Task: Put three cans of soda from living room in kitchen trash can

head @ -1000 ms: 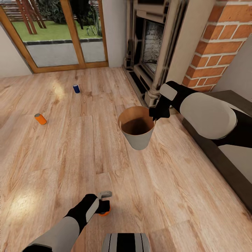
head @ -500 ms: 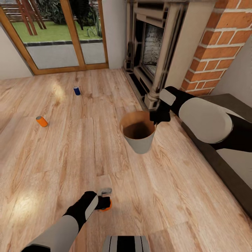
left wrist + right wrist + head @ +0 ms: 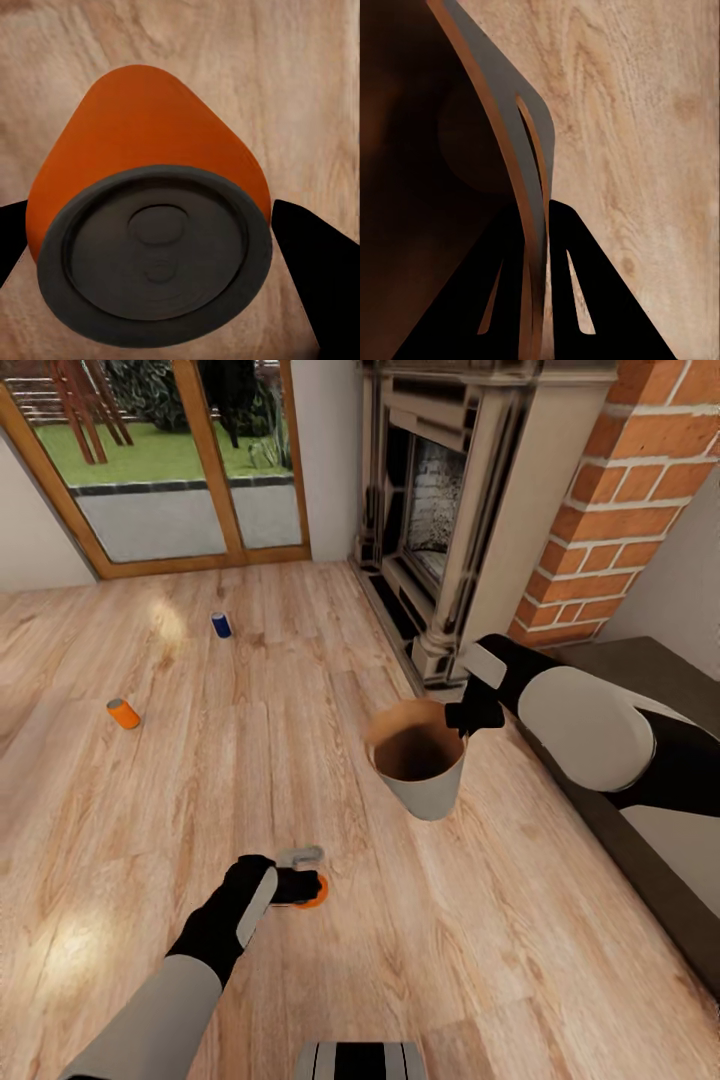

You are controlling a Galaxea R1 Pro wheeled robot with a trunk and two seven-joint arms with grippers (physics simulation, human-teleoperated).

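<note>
Light wood plank floor running from the glass doors at 11 o'clock to the fireplace base at 1 o'clock. Standing on it: a blue can at 11 o'clock, near the doors, and an orange can at 10 o'clock, upright, well apart from the blue one.

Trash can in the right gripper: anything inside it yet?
No can is visible inside the trash can; the head view shows only its dark brown interior. The near wall hides part of the bottom. One orange can sits between the left gripper's fingers.
</note>
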